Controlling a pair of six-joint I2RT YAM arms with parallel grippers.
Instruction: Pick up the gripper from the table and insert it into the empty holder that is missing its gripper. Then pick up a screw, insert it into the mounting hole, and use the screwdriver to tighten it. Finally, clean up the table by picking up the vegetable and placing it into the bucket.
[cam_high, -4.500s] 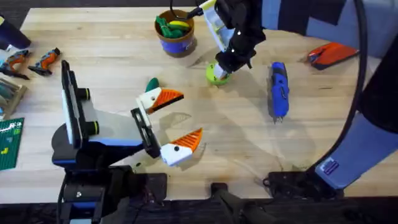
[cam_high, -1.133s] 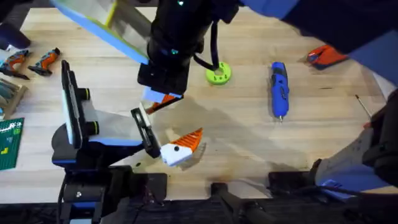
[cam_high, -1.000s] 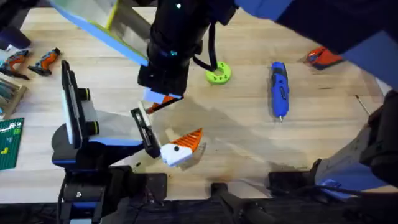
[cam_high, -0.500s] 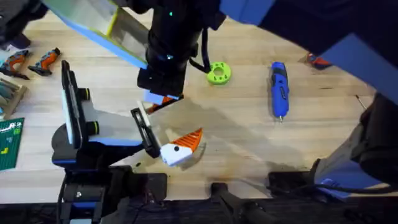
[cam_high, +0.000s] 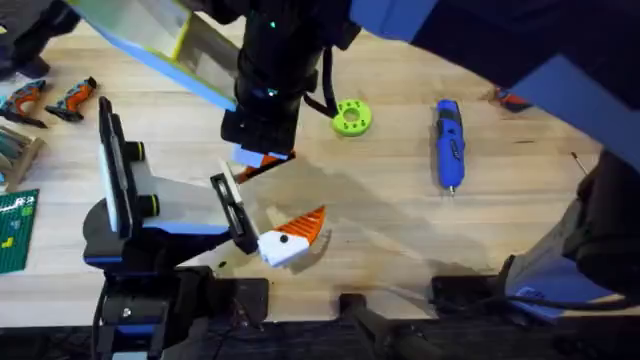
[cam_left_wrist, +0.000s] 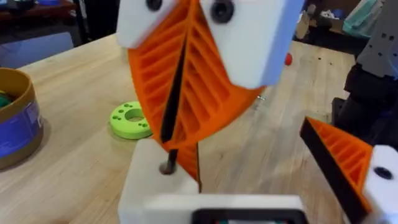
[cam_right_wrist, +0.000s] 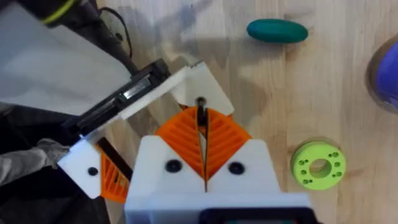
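My right gripper (cam_right_wrist: 201, 118) is shut on a thin dark screw (cam_right_wrist: 201, 111), which it holds upright. The screw's tip (cam_left_wrist: 166, 168) rests at a hole in the white holder (cam_left_wrist: 155, 186), the far finger base of my left gripper (cam_high: 278, 198). An orange gripper tip (cam_high: 265, 160) sits on that holder, partly under my right arm. The left gripper is open, its other orange-padded finger (cam_left_wrist: 348, 162) standing apart. On the table behind the holder lies the dark green vegetable (cam_right_wrist: 277, 30). The blue bucket (cam_left_wrist: 15, 118) stands farther back. The blue screwdriver (cam_high: 447, 143) lies to the right.
A lime-green round disc (cam_high: 351, 118) lies between the holder and the screwdriver. Small orange-and-black tools (cam_high: 50, 98) and a green board (cam_high: 15, 230) sit at the left edge. A red object (cam_high: 510, 97) lies at the far right. My right arm (cam_high: 280, 60) crosses the back of the table.
4.5 s ago my right gripper was at the lime-green disc; it has since crossed left to the holder. Over the last second it has barely shifted. The left arm has not moved.
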